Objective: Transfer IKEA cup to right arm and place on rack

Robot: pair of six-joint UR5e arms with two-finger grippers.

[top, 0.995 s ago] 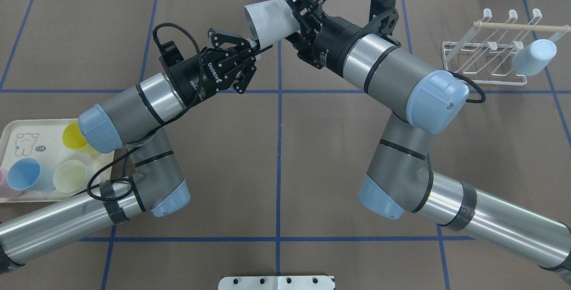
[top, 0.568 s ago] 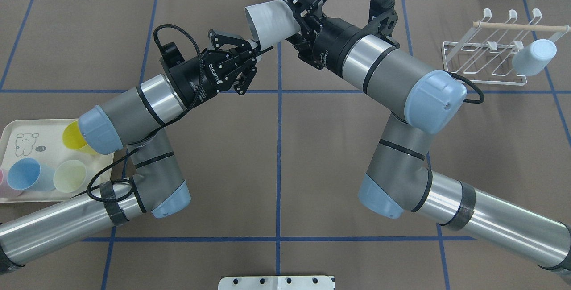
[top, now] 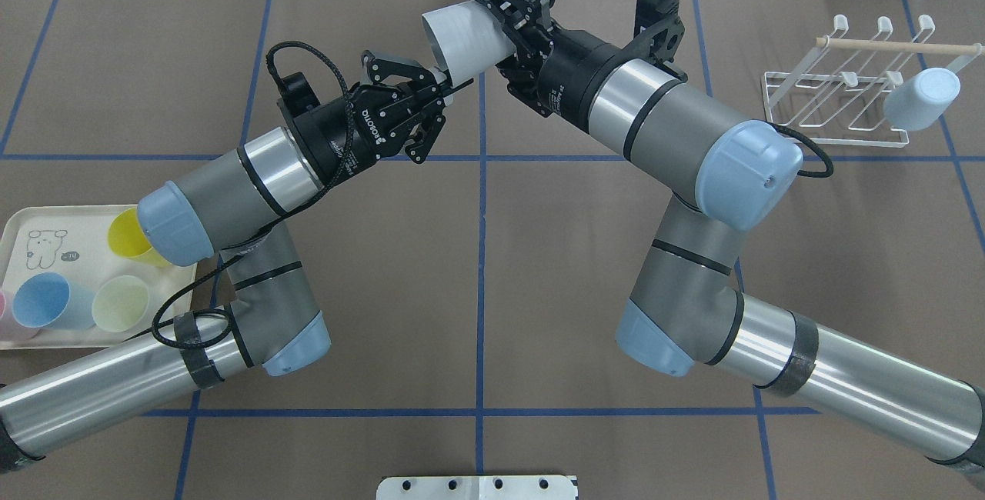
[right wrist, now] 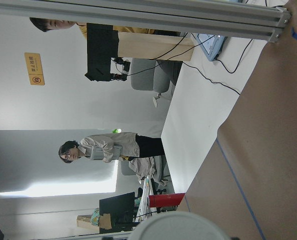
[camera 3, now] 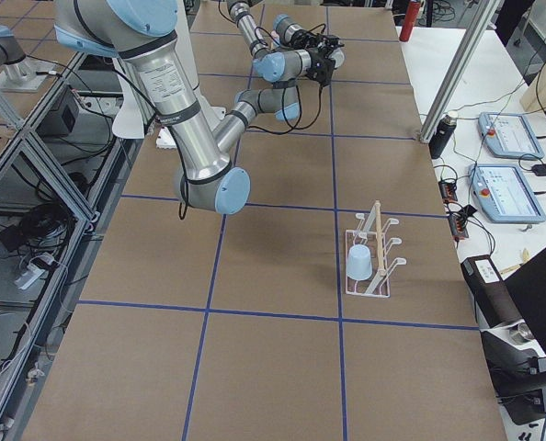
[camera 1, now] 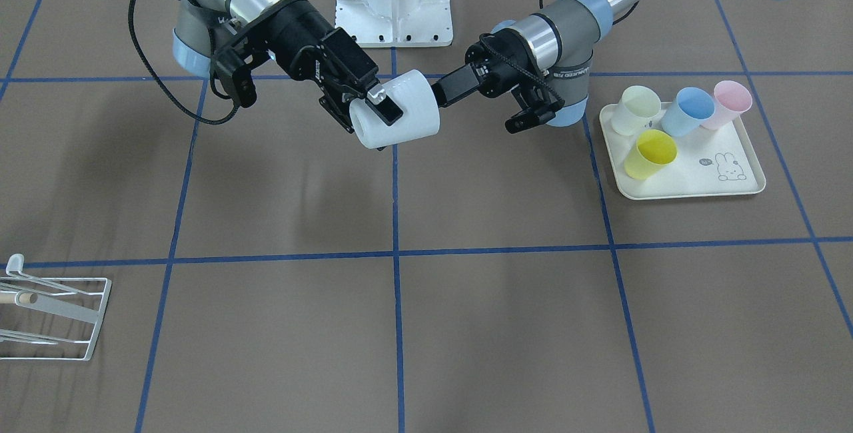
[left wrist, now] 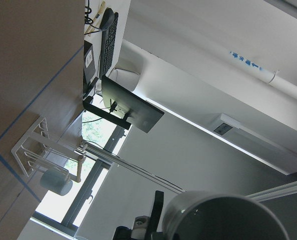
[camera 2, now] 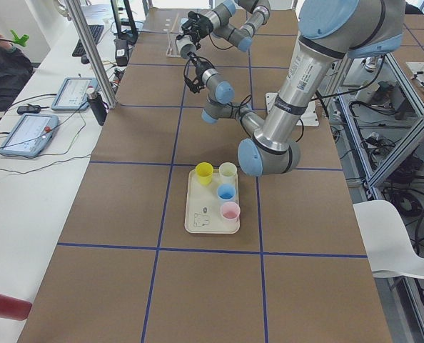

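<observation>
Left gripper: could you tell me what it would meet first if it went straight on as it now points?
Most likely the right gripper, still open around the white cup: the left gripper holds the cup at its open rim.

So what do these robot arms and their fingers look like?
The left arm and right arm are silver-grey tubes with pale blue joint caps and black bands. Each ends in a black gripper with jointed fingers; the left gripper bears white ROBOTIQ lettering. Black cables loop at both wrists.
</observation>
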